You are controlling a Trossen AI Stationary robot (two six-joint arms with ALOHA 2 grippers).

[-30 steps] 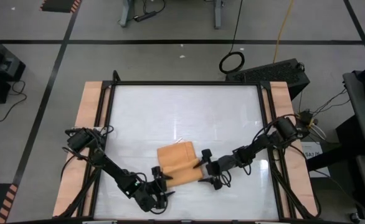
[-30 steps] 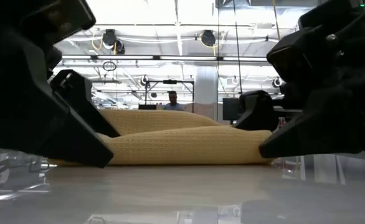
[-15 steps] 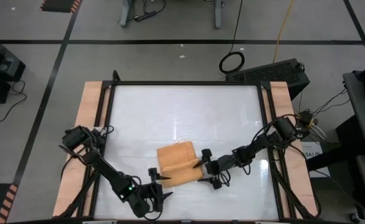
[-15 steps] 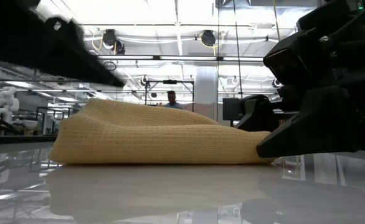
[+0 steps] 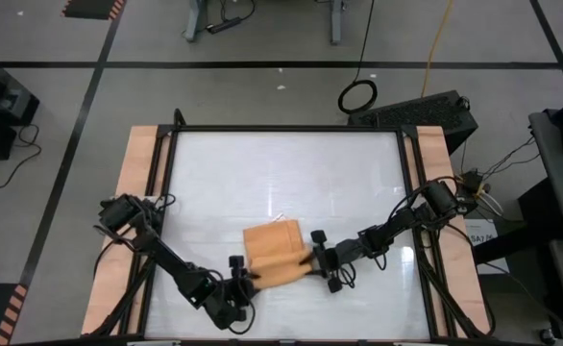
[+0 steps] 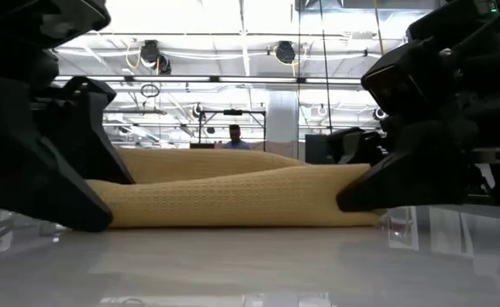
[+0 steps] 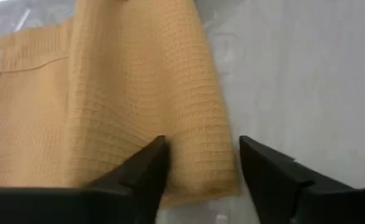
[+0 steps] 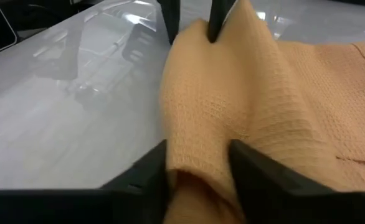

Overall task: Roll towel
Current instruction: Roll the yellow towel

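Lying half-rolled, orange-tan waffle-weave towel (image 5: 274, 256); left gripper (image 7: 201, 163) and right gripper (image 8: 199, 163) jaws each pinching one roll end.

grey floor (image 5: 262, 38), black tape lines (image 5: 281, 64)

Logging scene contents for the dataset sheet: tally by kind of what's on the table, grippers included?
Towel: 1
Grippers: 2, left gripper and right gripper, one at each end of the towel's rolled edge
Total: 3
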